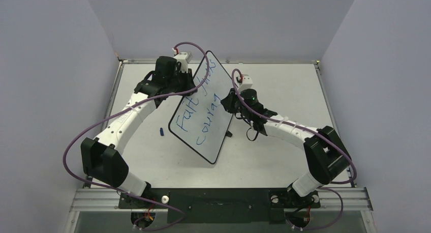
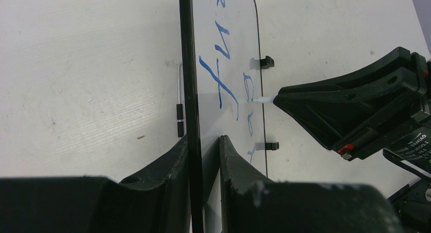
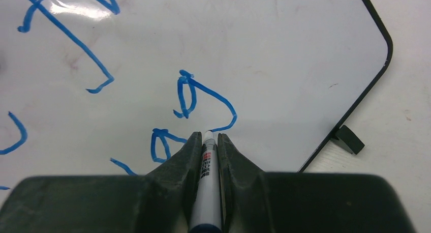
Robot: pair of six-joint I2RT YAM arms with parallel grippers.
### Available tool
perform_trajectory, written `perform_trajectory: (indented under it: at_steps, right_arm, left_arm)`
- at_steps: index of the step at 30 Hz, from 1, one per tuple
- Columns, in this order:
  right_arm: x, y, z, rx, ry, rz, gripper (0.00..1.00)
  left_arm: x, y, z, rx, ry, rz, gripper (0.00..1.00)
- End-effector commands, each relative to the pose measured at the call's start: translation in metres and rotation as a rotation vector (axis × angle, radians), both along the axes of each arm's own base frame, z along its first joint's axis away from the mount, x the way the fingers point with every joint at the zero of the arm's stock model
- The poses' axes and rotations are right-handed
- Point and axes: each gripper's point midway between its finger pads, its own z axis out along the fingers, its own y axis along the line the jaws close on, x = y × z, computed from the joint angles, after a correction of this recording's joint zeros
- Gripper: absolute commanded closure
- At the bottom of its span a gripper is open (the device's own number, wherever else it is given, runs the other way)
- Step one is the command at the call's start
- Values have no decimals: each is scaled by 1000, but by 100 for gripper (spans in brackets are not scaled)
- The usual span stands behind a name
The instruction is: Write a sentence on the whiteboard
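The whiteboard (image 1: pixel 206 116) is held tilted on edge above the table, its black frame (image 2: pixel 189 80) pinched in my left gripper (image 2: pixel 203 141), which is shut on its top edge (image 1: pixel 175 83). Blue words, the sentence (image 1: pixel 195 108), run in two lines across it. My right gripper (image 3: pixel 207 136) is shut on a white marker (image 3: pixel 207 177). The marker tip (image 3: pixel 208 133) touches the board at the tail of a blue "g" (image 3: pixel 203 98). The marker tip also shows in the left wrist view (image 2: pixel 264 98), touching the board.
A small blue marker cap (image 1: pixel 161 132) lies on the table left of the board. The board's two black tabs (image 2: pixel 267 62) face the table; one shows by the corner (image 3: pixel 349 139). Grey walls close in the table on three sides.
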Motion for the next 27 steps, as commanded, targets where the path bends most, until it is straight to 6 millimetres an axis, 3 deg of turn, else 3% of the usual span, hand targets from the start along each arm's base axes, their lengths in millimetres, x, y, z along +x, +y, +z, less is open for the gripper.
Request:
perform_trajectory:
  at_steps: [1,6,12,20,27]
  right_arm:
    - [-1,14,46,83,-78,43,100]
    - [2,17,67,100,-108,47,100]
    - [-1,4,88,102,-150,17,100]
    - [16,-11,82,86,-144,-36,100]
    - [31,-11,73,97,-127,-45,100]
  left_arm:
    - [17,15,37,62,-176,21,100]
    - [17,16,36,67,-175,25,100]
    - [18,16,36,67,-175,23,100]
    - [16,14,37,60,-176,19,100]
    - [17,15,36,64,-177,23,100]
